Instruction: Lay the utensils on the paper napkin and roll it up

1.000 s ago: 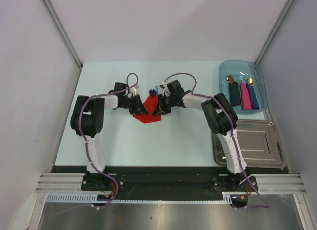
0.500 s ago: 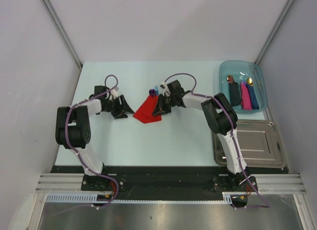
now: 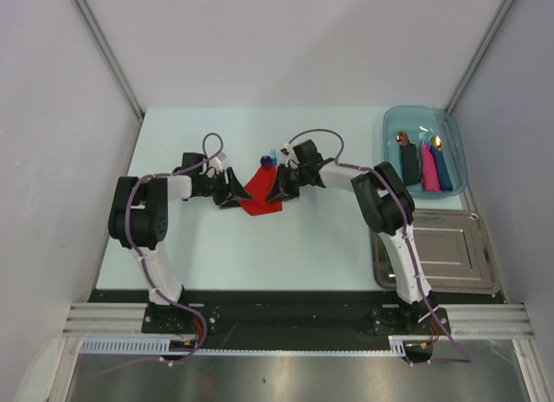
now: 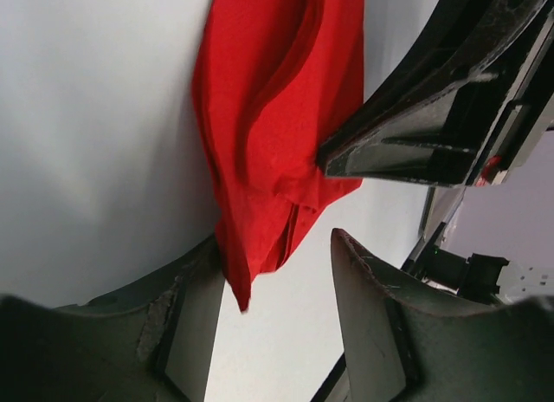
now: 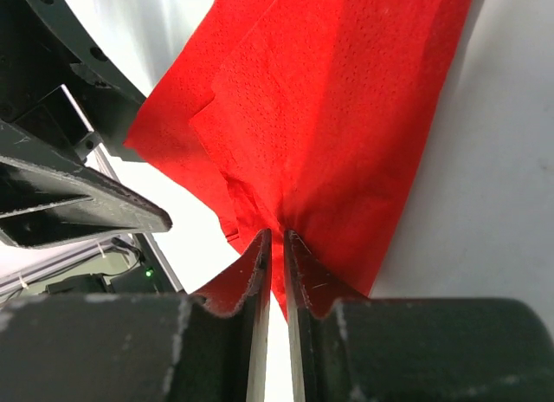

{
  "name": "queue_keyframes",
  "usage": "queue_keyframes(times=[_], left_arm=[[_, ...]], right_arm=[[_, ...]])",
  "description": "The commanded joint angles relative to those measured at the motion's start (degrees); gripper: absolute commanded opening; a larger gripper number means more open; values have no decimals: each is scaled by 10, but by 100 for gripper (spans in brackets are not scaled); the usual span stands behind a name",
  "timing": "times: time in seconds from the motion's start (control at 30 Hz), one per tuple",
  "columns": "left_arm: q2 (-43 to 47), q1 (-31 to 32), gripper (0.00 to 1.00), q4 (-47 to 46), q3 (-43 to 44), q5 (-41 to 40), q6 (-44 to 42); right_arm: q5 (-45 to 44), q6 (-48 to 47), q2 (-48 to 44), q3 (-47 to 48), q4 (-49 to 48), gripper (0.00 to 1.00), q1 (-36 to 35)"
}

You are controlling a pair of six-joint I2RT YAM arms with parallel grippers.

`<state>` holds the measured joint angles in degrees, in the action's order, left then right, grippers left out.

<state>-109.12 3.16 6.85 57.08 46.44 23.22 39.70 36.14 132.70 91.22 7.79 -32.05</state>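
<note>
A crumpled red paper napkin [image 3: 257, 197] lies mid-table; it also shows in the left wrist view [image 4: 277, 116] and the right wrist view [image 5: 346, 99]. The bright blue utensil [image 3: 273, 154] and the purple spoon bowl [image 3: 266, 161] poke out at the napkin's far end. My right gripper [image 3: 278, 191] is shut on a fold of the napkin [image 5: 277, 237]. My left gripper [image 3: 234, 193] is open at the napkin's left edge, and the napkin's pointed corner hangs between its fingers [image 4: 275, 246], close to the left one. The utensil handles are hidden.
A clear blue-green tray [image 3: 389, 142] at the back right holds black, pink and blue napkin rolls [image 3: 428, 168] with copper and gold spoon heads. A metal tray [image 3: 433, 250] lies in front of it, right of the right arm.
The left gripper swung away to the left half a second ago and has come back to the napkin's left edge, open. The right gripper has stayed shut on the napkin.
</note>
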Motion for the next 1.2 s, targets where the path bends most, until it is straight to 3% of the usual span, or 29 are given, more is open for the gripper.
queue_keyframes(times=[0.0, 0.13, 0.23, 0.33, 0.47, 0.67, 0.93, 1.17], left_arm=[[-28, 7, 57, -66, -12, -26, 33], [-32, 14, 55, -91, -5, -26, 43], [-17, 18, 44, -90, -1, -31, 43], [-3, 32, 23, -83, 6, -39, 37], [6, 54, 10, -85, 16, -29, 51], [1, 82, 6, -94, 27, -24, 58], [-44, 101, 8, -72, 60, -51, 56], [-65, 101, 2, 8, 79, -97, 33]], right_arm=[[-38, -10, 32, 6, 27, 16, 0], [-38, -10, 37, 9, 28, 16, -1], [-42, -10, 37, 11, 26, 16, -2], [-43, -9, 39, 11, 26, 16, -2], [-45, -7, 41, 10, 26, 16, -1], [-45, -9, 41, 10, 28, 16, -2], [-45, -11, 41, 10, 28, 16, -1], [-39, -14, 32, 12, 28, 16, 2]])
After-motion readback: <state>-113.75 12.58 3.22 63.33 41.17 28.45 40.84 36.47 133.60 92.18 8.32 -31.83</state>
